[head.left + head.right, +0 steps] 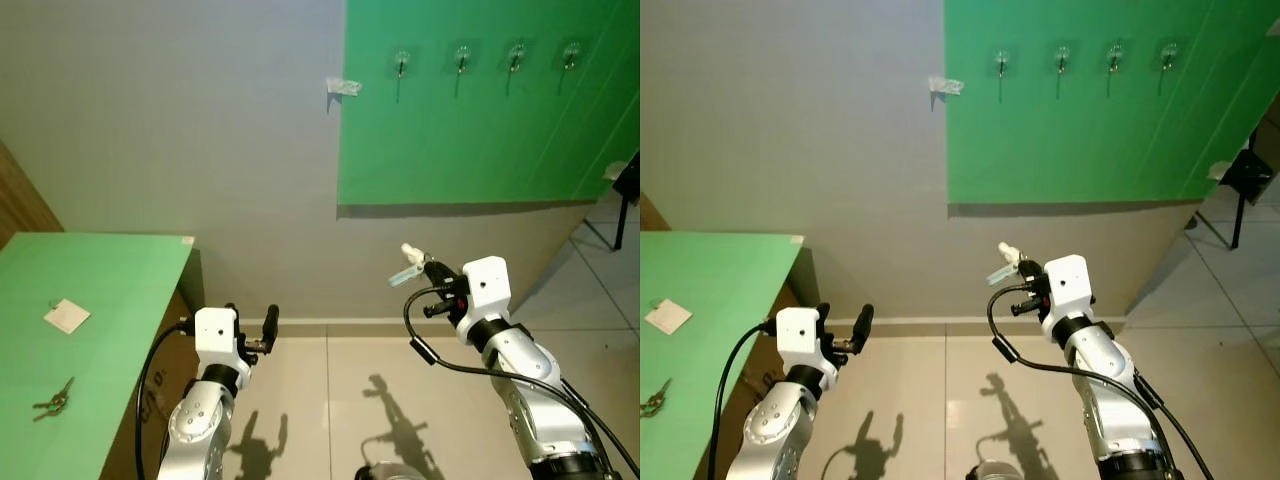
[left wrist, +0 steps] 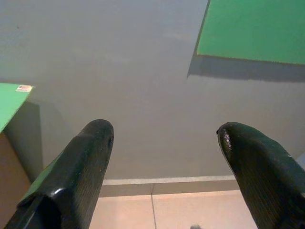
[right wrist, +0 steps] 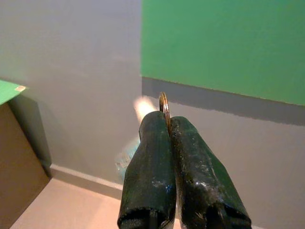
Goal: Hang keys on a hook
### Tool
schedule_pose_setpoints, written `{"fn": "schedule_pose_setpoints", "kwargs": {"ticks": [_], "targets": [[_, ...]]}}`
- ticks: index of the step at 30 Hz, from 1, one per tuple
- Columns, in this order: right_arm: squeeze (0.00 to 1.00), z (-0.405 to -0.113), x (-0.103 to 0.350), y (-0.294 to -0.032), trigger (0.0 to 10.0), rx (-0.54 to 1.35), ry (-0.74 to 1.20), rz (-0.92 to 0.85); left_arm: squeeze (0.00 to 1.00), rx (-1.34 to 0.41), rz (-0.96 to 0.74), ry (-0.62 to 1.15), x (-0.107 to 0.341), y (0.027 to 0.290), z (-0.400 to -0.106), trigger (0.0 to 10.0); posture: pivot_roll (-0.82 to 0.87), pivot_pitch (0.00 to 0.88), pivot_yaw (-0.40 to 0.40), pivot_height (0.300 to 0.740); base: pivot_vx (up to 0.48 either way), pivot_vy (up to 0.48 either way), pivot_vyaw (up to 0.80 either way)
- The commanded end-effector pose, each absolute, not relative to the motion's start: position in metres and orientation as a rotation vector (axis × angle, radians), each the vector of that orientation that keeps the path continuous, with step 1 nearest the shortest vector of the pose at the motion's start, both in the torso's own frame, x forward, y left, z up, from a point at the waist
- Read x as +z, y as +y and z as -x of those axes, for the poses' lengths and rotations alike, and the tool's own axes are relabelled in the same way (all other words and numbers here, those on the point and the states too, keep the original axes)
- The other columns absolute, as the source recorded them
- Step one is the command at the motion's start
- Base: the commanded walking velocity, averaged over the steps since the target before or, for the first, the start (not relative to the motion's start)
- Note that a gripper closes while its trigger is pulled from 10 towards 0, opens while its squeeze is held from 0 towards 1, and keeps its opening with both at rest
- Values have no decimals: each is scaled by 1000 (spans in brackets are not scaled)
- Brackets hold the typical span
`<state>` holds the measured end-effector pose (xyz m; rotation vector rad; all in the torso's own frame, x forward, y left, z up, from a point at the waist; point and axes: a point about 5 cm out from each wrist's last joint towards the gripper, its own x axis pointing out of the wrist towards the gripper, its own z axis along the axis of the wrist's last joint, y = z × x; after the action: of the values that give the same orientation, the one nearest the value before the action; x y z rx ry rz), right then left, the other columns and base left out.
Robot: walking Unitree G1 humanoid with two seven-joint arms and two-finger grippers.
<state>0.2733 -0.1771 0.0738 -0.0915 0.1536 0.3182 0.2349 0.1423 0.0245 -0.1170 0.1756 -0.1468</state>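
my right end effector is pinched tight on a key ring, below the far hooks; my left end effector gapes empty; more keys lie on the green worktop at left

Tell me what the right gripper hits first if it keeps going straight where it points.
Probably the bare grey wall, just below the green panel; the right gripper, shut on a key ring, has nothing nearer ahead, though depth is unclear.
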Motion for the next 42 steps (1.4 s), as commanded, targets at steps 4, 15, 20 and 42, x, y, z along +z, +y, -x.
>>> {"fn": "schedule_pose_setpoints", "kwargs": {"ticks": [4,15,20,42], "targets": [[0,-275,73,-174,0,341,143,82,0,-168,116,113,39,135,-249,10000,-151,0,-6,740,0,-65,0],[0,-271,66,-161,0,312,136,37,0,-250,51,72,55,128,-268,10000,-179,0,40,740,0,-480,0],[0,-270,65,-158,0,306,134,45,0,-273,50,71,57,127,-271,10000,-198,0,62,740,0,-480,766],[0,-274,63,-151,0,293,129,59,0,-319,26,68,60,134,-284,10000,-214,0,97,740,24,5,-81]]}}
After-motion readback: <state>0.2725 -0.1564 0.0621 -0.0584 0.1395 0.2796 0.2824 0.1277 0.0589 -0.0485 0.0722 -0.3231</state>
